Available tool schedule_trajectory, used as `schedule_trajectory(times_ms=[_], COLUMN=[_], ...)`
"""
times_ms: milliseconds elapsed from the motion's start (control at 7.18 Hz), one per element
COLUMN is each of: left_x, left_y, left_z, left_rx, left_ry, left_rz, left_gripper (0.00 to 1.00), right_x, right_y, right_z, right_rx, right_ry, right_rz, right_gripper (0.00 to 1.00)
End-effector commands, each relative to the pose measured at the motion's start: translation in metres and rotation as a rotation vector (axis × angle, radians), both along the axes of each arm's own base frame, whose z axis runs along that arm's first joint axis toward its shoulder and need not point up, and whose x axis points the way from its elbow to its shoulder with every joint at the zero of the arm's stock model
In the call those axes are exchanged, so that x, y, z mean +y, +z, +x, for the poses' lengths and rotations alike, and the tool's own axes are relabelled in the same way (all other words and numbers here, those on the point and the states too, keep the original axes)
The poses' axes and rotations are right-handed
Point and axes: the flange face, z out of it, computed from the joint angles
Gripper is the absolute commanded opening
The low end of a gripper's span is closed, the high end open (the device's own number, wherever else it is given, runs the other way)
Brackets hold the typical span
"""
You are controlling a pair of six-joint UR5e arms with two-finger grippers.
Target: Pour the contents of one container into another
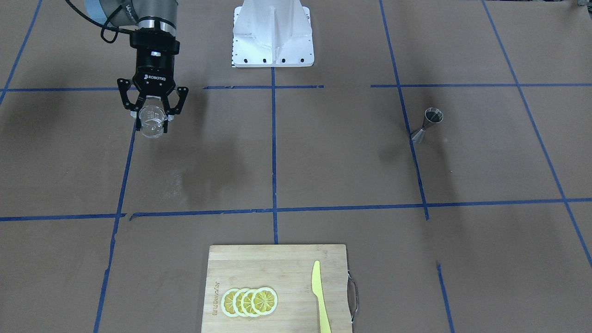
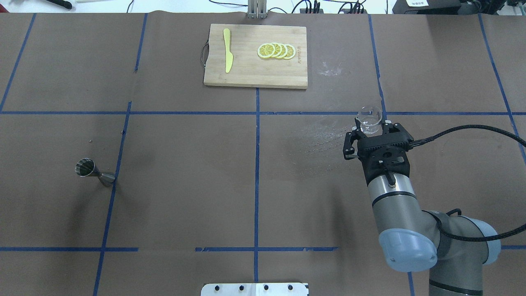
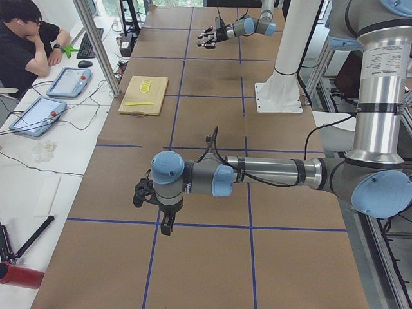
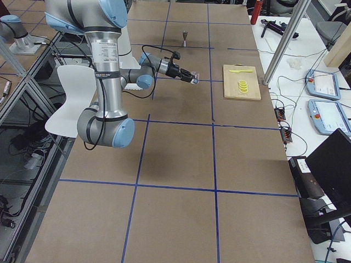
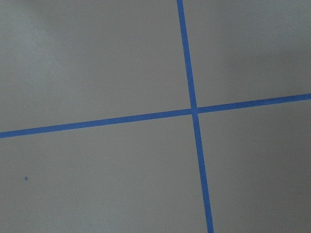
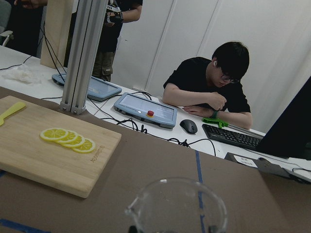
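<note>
The right claw [image 2: 370, 128] is clamped on the glass cup [image 2: 368, 118], held upright off the table right of the cutting board [image 2: 246, 74], presumably against spilling. The jigger [image 2: 93, 172] stands well left of that board.

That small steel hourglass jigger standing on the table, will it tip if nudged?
Probably yes: the small silver steel hourglass jigger stands upright on a small base with a narrow waist, so a nudge high up may topple it. Its polished metal looks slippery.

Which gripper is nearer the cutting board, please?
Right. The right gripper, holding the glass cup, is close to the cutting board; the left gripper hangs far off, outside the overhead view.
</note>
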Motion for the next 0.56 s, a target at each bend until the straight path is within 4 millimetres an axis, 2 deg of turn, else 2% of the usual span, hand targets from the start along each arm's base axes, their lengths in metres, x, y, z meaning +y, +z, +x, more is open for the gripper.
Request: schedule_trajectory(times_ms=[0, 279, 418], left_x=[0.000, 0.000, 0.000], left_y=[0.000, 0.000, 0.000], left_z=[0.002, 0.003, 0.002], left_rx=[0.005, 0.005, 0.005], left_ry=[0.005, 0.006, 0.006], left_rz=[0.002, 0.002, 0.003], left_gripper=[1.00, 1.00, 1.00], right_x=[0.006, 0.003, 0.003], right_y=[0.063, 0.120, 0.127], right_z=[0.016, 0.002, 0.000], right_rx=[-0.175, -0.211, -0.231], right_ry=[0.011, 0.020, 0.034], right_rz=[-0.040, -0.038, -0.045], right_gripper=[0.00, 0.00, 0.00])
